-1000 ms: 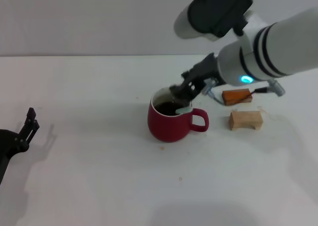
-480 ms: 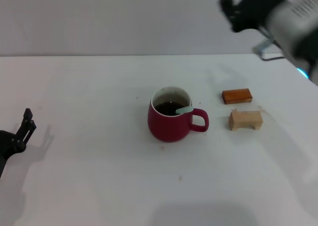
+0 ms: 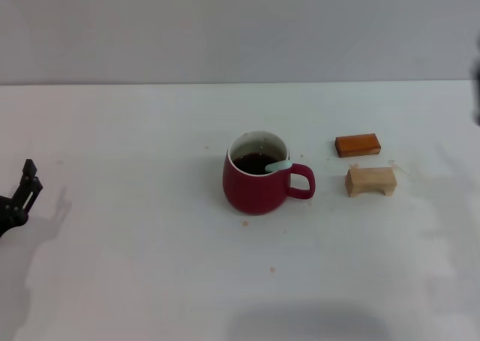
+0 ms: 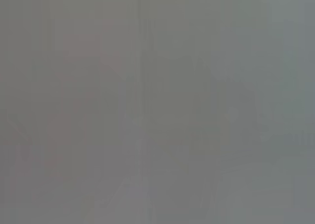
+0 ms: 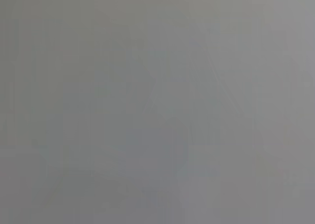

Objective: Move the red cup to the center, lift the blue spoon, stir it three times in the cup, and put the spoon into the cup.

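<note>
Our left end effector (image 3: 21, 192) sat low at the far left edge of the table (image 3: 135, 266) in the head view, well apart from everything else; one dark finger pointed upward, but we could not tell whether the fingers were spread or closed. We saw nothing clear of the right end effector, and both wrist views gave only flat grey. We counted one red cup (image 3: 257, 177), one blue spoon (image 3: 278, 165) and two wooden blocks. The red cup stood upright near the table's center with its handle toward the right, dark liquid inside. The blue spoon rested in the cup, its pale handle lying over the rim above the cup's handle. An orange-brown block (image 3: 358, 145) lay to the right, with a tan block (image 3: 370, 181) just in front of it. We could read no writing anywhere.
</note>
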Action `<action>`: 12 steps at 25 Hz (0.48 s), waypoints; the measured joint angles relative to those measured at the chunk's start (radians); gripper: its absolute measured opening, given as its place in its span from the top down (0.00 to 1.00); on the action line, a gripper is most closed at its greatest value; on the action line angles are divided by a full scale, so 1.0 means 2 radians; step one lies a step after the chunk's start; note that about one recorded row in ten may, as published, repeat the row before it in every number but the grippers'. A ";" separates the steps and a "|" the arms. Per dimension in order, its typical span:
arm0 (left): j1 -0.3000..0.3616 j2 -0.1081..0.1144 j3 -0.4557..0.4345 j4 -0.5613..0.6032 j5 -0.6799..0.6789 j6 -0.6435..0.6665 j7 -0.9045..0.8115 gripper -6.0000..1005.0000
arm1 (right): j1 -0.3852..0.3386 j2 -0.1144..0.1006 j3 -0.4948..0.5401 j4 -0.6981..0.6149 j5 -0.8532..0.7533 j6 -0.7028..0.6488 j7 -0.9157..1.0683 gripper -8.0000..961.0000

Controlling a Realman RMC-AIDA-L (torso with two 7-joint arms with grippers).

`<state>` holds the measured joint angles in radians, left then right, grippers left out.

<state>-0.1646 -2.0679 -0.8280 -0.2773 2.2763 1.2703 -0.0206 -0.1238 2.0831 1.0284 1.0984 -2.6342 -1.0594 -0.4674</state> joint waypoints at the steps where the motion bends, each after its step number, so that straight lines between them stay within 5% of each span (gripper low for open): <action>1: 0.000 0.000 -0.004 0.002 0.000 -0.001 -0.006 0.14 | -0.002 0.000 -0.008 -0.020 0.039 -0.022 0.000 0.56; 8: 0.002 0.000 -0.024 0.007 -0.001 0.002 -0.019 0.14 | -0.009 -0.003 -0.049 -0.131 0.187 -0.138 0.028 0.49; 12: 0.002 0.000 -0.028 0.008 -0.001 0.002 -0.019 0.14 | -0.012 -0.003 -0.049 -0.154 0.197 -0.149 0.078 0.32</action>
<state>-0.1603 -2.0674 -0.8846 -0.2611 2.2748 1.2750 -0.0589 -0.1471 2.0761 0.9297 0.7899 -2.2408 -1.3583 -0.3122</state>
